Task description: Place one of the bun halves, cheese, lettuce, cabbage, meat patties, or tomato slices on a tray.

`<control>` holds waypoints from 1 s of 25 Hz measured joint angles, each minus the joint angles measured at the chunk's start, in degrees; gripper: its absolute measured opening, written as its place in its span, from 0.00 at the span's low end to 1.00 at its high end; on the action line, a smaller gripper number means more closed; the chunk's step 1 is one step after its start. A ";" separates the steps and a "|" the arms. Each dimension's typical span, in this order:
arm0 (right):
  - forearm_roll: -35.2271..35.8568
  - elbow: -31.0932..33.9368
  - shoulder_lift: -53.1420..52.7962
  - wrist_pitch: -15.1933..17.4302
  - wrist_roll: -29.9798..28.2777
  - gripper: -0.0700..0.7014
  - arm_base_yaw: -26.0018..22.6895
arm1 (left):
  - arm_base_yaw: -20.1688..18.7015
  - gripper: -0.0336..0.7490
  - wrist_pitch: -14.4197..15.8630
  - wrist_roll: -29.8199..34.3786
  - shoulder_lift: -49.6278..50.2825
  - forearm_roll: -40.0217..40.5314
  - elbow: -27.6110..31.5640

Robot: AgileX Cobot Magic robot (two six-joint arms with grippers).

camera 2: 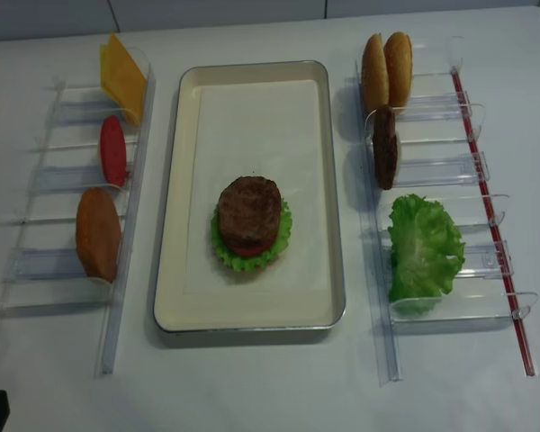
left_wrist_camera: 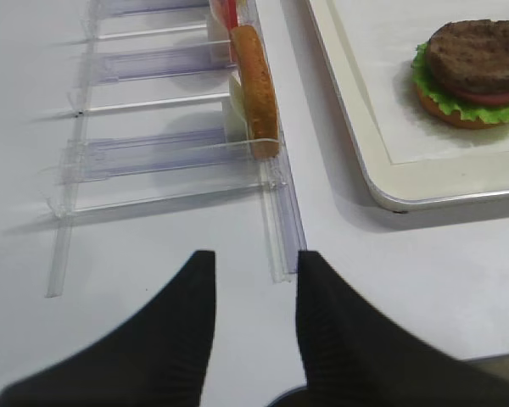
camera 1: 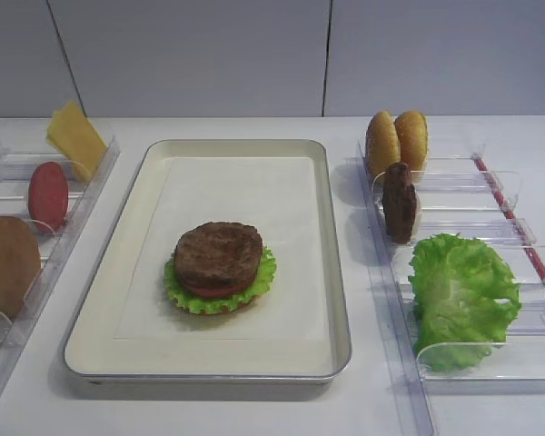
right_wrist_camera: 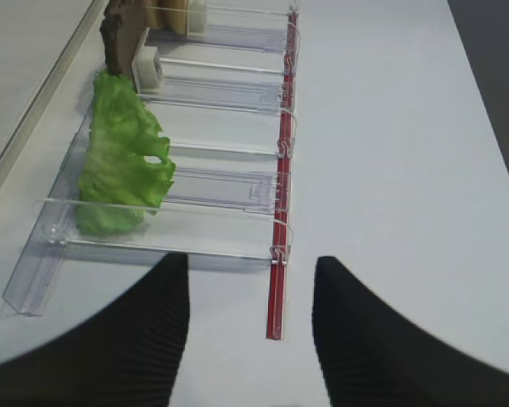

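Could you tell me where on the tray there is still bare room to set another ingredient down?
The tray liner is bare behind the stacked burger, toward the far rim. Narrow bare strips border the stack left, right and front.

Staged robot test bench, not a working kitchen. Plain white tabletop (camera 1: pixel 254 409) backed by bare grey wall panels (camera 1: pixel 191 54) along the top of the frame; metal tray (camera 1: pixel 336 272) at centre, flanked left and right by clear plastic divider racks (camera 2: pixel 441 180) holding sorted food pieces upright.
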 joint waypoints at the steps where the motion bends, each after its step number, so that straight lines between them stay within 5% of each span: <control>1: 0.00 0.00 0.00 0.00 0.00 0.54 0.00 | 0.00 0.35 0.00 0.00 0.00 0.00 0.00; 25: -3.96 0.00 0.00 0.00 5.57 0.54 0.00 | 0.00 0.35 0.00 0.00 0.00 0.00 0.00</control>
